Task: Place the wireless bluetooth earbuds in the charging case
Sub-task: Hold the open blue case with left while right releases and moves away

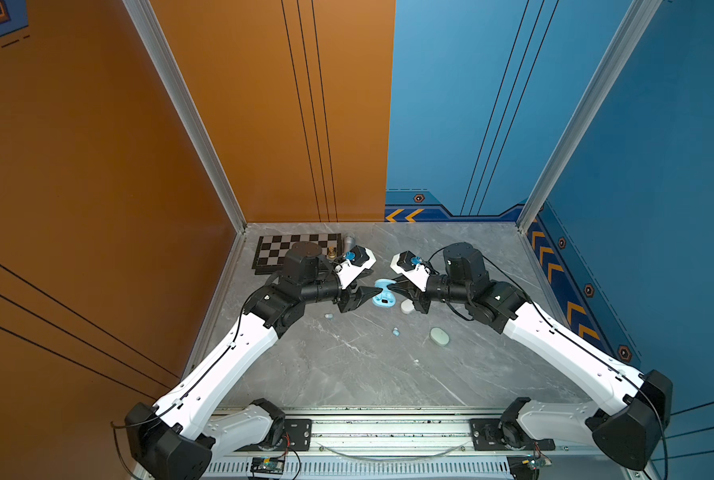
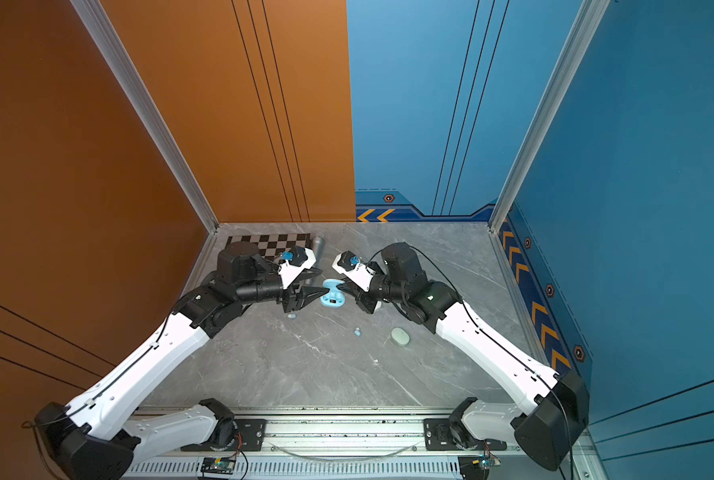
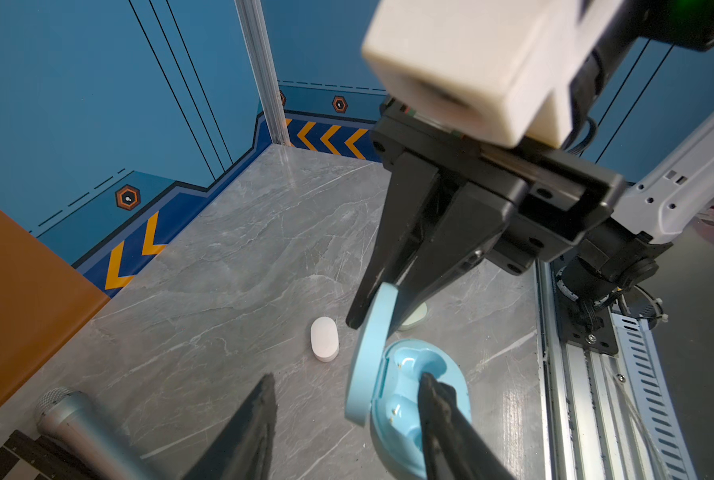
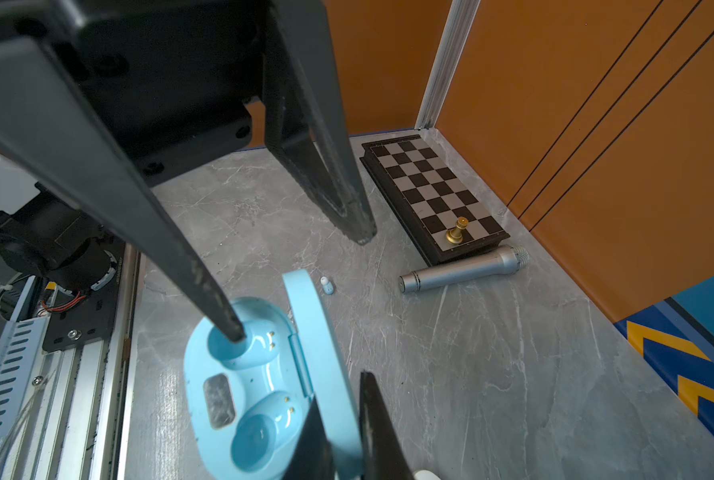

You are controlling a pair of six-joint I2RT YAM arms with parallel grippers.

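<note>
Grey marble tabletop, orange wall on one side, blue wall on the other. You have the light blue charging case held open in the air between the two arms, its lid standing nearly upright on the hinge. Your right gripper is clamped on the lid's upper edge, one finger on each face. Your left gripper is spread partway with nothing held between its fingers. One fingertip is down inside a well of the case base. The other fingertip hangs clear above the table beyond the lid. Both wells show gold contact pins. The wireless bluetooth earbuds are out on the table. One light blue bud lies near the left gripper on the side toward you. A second light blue bud lies nearer you, between the open case and a closed pale green case. A closed white case lies just beside the right gripper. In the far corner by the orange wall sits a chessboard carrying one gold chess piece. A silver microphone lies on its side against the board's edge.
</note>
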